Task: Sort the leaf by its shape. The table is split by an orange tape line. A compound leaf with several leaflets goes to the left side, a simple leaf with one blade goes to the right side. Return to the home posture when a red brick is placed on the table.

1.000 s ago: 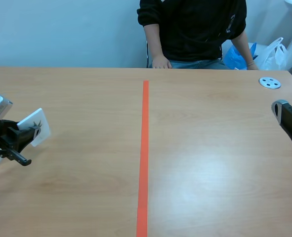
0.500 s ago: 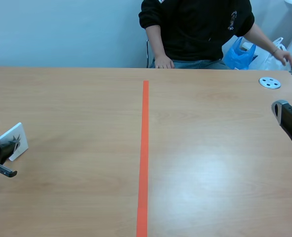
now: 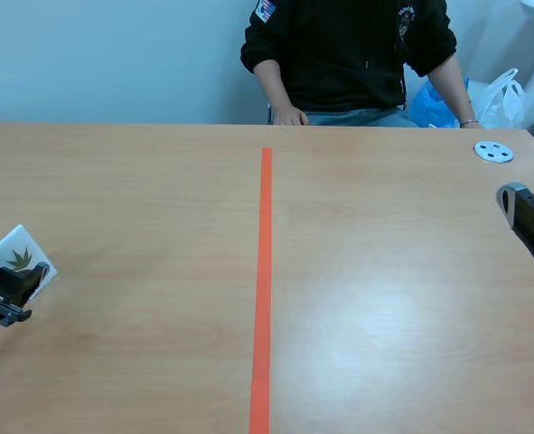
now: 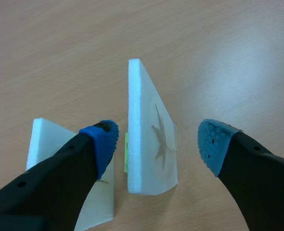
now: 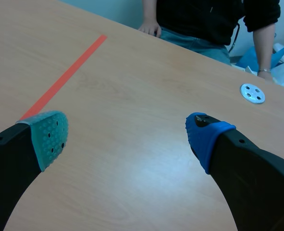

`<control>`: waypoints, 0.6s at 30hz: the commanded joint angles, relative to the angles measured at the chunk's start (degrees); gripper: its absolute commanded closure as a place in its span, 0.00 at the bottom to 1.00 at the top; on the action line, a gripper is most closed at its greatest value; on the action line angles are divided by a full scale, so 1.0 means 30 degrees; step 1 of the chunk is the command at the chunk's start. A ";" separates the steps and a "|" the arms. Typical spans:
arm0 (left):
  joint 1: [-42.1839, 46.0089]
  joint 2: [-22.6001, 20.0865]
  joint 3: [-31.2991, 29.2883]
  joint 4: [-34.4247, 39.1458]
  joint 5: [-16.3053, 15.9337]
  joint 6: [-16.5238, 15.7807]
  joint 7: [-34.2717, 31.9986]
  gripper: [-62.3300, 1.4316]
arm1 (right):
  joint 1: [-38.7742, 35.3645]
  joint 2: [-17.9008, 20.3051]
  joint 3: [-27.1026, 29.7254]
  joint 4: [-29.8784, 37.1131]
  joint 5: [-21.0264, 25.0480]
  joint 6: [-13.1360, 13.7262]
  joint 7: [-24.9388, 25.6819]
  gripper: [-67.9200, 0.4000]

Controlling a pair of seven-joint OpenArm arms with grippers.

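**Item:** white foam card [image 4: 149,130] bearing a printed dark leaf [image 4: 160,139] with several narrow points radiating from one stem. It read as compound, though the print was small.

**Location:** near the left edge of the surface [image 3: 384,316], well apart from the orange tape line [image 3: 263,271] and on its left side. The card stood on its long edge, tilted, between the fingers of the left hand [image 4: 158,143]. A second foam piece [image 4: 45,144] lay just beside it, partly under the left finger.

**Risks:**
- The card, on edge and leaning, would probably topple if either pad brushed it as the hand drew away.
- The gap on the side of the second foam piece was narrow, so a sideways drift there would likely drag the card or nudge that piece.
- With the card close to the surface's left edge, a push outward could send it off.

**Left hand:** low over the surface, fingers spread with the card between them. Its far pad was well clear of the card and it gripped nothing.

**Right hand** [image 5: 126,137]**:** held above the right side, fingers wide apart and empty.

**Also present:** a person [image 3: 348,54] seated at the far edge, and a small white disc [image 3: 493,152] near the far right corner.
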 commanded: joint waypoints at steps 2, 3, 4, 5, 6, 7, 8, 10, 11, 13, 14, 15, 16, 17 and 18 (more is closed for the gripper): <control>-0.0153 -0.0211 -0.0211 0.0313 -0.0182 -0.0044 -0.0459 0.12 | 0.0226 0.0255 0.0255 0.0066 0.0204 -0.0124 0.0350 0.26; -0.0153 -0.0219 -0.0211 0.0321 -0.0182 -0.0044 -0.0474 0.03 | 0.0226 0.0255 0.0255 0.0066 0.0204 -0.0124 0.0350 0.26; -0.0153 -0.0219 -0.0211 0.0364 -0.0189 -0.0044 -0.0481 0.00 | 0.0226 0.0255 0.0255 0.0066 0.0204 -0.0124 0.0350 0.26; -0.0146 -0.0226 -0.0211 0.0437 -0.0189 -0.0058 -0.0474 0.00 | 0.0226 0.0255 0.0255 0.0066 0.0204 -0.0124 0.0350 0.26; -0.0095 -0.0240 -0.0211 0.0583 -0.0189 -0.0066 -0.0459 0.00 | 0.0226 0.0255 0.0255 0.0066 0.0204 -0.0124 0.0350 0.26; 0.0007 -0.0284 -0.0211 0.0845 -0.0197 -0.0124 -0.0386 0.00 | 0.0226 0.0255 0.0255 0.0066 0.0204 -0.0124 0.0350 0.26; 0.0204 -0.0350 -0.0240 0.1253 -0.0204 -0.0146 -0.0379 0.00 | 0.0226 0.0255 0.0255 0.0066 0.0204 -0.0124 0.0350 0.26; 0.0860 -0.0634 -0.0284 0.2608 -0.0262 -0.0321 -0.0168 0.00 | 0.0226 0.0255 0.0255 0.0066 0.0204 -0.0124 0.0342 0.26; 0.1326 -0.0831 -0.0401 0.3541 -0.0262 -0.0335 0.0051 0.00 | 0.0226 0.0255 0.0255 0.0066 0.0204 -0.0124 0.0342 0.26; 0.2499 -0.1239 -0.0976 0.5785 -0.0262 -0.0801 0.0481 0.00 | 0.0226 0.0255 0.0255 0.0066 0.0204 -0.0124 0.0342 0.26; 0.3206 -0.1435 -0.1421 0.7082 -0.0306 -0.1173 0.0729 0.00 | 0.0226 0.0255 0.0255 0.0066 0.0204 -0.0124 0.0342 0.26; 0.4014 -0.1617 -0.1960 0.8480 -0.0335 -0.1596 0.0874 0.00 | 0.0226 0.0255 0.0255 0.0066 0.0204 -0.0124 0.0342 0.26; 0.4838 -0.1763 -0.2528 0.9857 -0.0335 -0.1996 0.0998 0.00 | 0.0226 0.0255 0.0255 0.0066 0.0204 -0.0124 0.0342 0.26; 0.5690 -0.1843 -0.3133 1.1256 -0.0335 -0.2317 0.1071 0.00 | 0.0226 0.0255 0.0255 0.0066 0.0204 -0.0124 0.0342 0.26; 0.6513 -0.1872 -0.3716 1.2553 -0.0335 -0.2492 0.1107 0.00 | 0.0226 0.0255 0.0255 0.0066 0.0204 -0.0124 0.0342 0.26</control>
